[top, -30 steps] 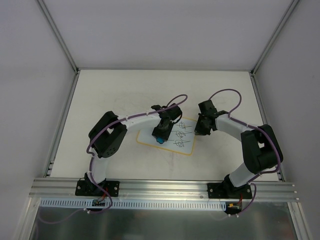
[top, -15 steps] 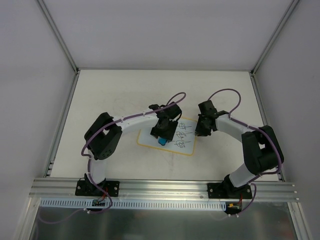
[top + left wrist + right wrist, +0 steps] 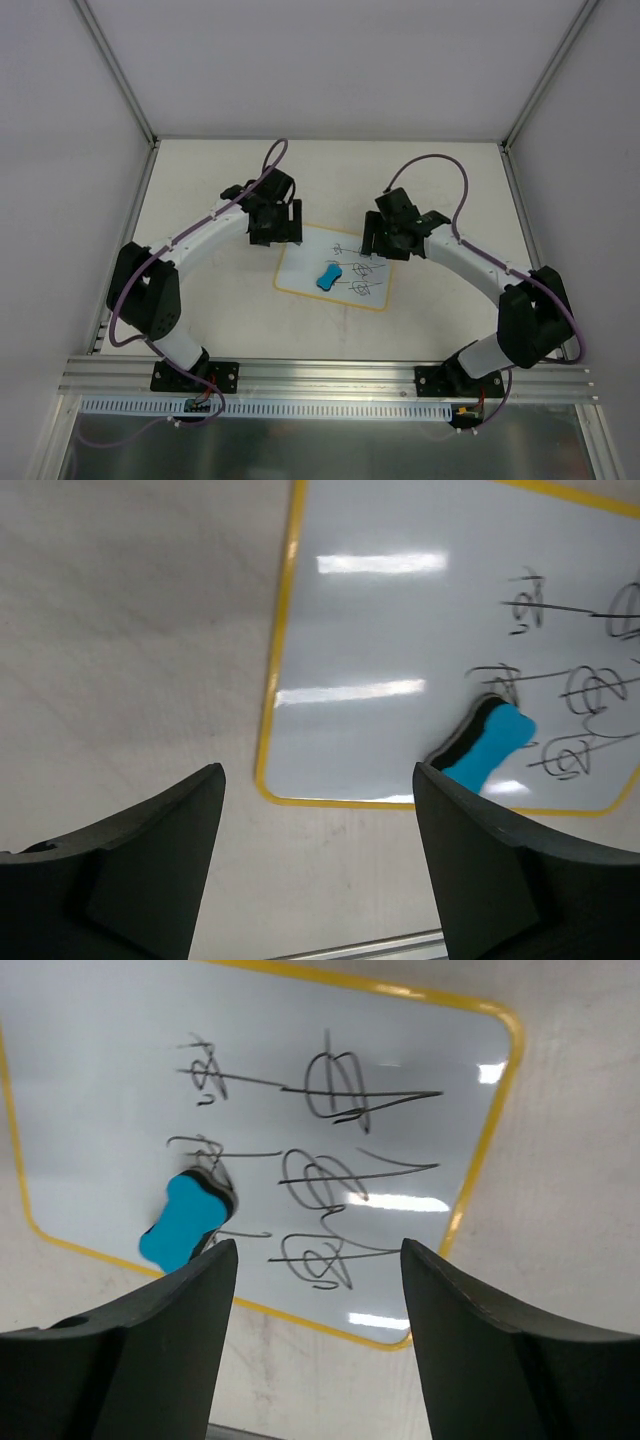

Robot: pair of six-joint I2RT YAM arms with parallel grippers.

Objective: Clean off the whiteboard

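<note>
The whiteboard (image 3: 305,262) lies flat on the tabletop, white with a yellow rim, and also shows in both wrist views (image 3: 380,630) (image 3: 100,1080). Three rows of dark scribbles (image 3: 362,270) (image 3: 340,1170) cover its right half. A blue eraser (image 3: 328,277) (image 3: 490,745) (image 3: 185,1222) rests loose on the board beside the scribbles. My left gripper (image 3: 275,232) (image 3: 318,800) hangs open above the board's far left corner, nothing between its fingers. My right gripper (image 3: 388,242) (image 3: 318,1260) hangs open over the board's far right edge, also holding nothing.
The off-white tabletop (image 3: 210,190) surrounds the board. An aluminium rail (image 3: 330,375) runs along the near edge by the arm bases. Frame posts (image 3: 120,70) and white walls enclose the left, right and back sides.
My left gripper opened, left the blue eraser on the board and pulled back to the far left. My right gripper opened and shifted slightly left, off the board's right edge.
</note>
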